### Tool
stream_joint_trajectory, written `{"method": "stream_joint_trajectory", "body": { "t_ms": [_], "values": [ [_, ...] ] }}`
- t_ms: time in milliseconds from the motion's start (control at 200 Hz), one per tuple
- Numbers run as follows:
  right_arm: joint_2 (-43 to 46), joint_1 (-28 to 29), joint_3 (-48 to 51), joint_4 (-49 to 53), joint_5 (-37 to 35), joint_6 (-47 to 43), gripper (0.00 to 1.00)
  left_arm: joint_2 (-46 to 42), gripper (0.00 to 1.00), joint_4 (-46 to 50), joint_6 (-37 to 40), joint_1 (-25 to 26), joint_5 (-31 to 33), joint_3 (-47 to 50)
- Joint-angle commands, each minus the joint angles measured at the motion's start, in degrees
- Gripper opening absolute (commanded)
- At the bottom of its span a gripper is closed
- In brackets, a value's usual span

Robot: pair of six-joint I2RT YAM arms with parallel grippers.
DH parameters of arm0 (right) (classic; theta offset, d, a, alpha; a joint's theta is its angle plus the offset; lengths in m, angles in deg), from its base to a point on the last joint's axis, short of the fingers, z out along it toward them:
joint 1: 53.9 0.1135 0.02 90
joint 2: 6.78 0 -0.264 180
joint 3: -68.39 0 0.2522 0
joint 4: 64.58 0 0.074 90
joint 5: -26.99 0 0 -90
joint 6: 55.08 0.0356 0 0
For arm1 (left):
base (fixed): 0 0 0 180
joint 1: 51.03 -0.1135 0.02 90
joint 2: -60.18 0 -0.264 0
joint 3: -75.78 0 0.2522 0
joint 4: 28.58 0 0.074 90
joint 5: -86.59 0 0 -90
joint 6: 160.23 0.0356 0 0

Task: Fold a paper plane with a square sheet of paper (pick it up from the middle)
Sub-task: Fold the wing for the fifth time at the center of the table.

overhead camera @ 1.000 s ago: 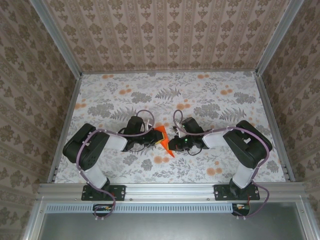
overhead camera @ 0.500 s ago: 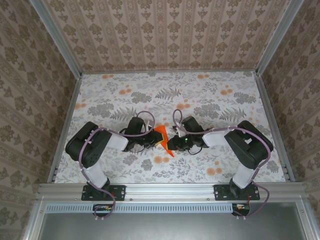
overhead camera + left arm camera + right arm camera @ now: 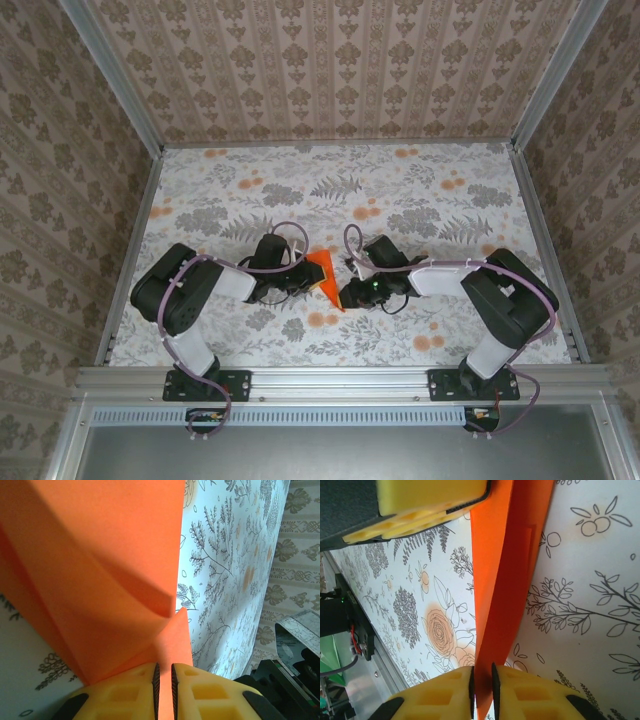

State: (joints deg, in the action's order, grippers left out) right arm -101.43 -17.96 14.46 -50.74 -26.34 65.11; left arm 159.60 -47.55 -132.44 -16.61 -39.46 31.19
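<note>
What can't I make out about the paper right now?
- Top external: folded orange paper too small to read creases; left gripper and right gripper cover its edges.
- Left wrist: far end cut off by the top edge.
- Right wrist: lower end partly hidden by the fingers.

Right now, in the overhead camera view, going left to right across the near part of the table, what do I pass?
In order: left arm → left claw → folded orange paper, between both claws → right claw → right arm.
</note>
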Motion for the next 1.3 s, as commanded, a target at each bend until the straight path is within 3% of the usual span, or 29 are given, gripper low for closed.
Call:
{"method": "stream_joint_trajectory", "body": {
  "t_ms": [0, 285, 500, 615, 915, 1295],
  "values": [
    [-1.06, 0.36, -1.46, 0.86, -0.34, -0.18, 0.17, 0.56, 0.17, -0.16, -1.05, -0.31, 0.69, 0.98],
    [-1.63, 0.36, -4.9, 7.57, -5.13, -6.57, 0.13, 0.08, 0.17, -1.11, -1.94, -0.31, 0.2, 1.12],
    [-0.1, 0.36, -7.25, 9.3, -5.2, -6.11, 0.26, -0.12, 0.17, -1.32, -2.1, -0.31, 0.02, 1.32],
    [-0.31, 0.39, -7.08, 7.71, -4.42, -3.96, 0.28, -0.22, 0.18, -1.37, -2.12, -0.31, -0.16, 1.45],
    [-2.42, 1.27, -6.42, 4.86, -1.94, -1.72, 0.14, -0.44, 0.18, -1.46, -2.16, -0.31, -0.15, 1.95],
    [-6.59, 3.08, -6.41, 4.06, -2.83, -0.74, 0.13, -0.8, 0.18, -1.55, -2.36, -0.31, 0.1, 2.52]
  ]
}}
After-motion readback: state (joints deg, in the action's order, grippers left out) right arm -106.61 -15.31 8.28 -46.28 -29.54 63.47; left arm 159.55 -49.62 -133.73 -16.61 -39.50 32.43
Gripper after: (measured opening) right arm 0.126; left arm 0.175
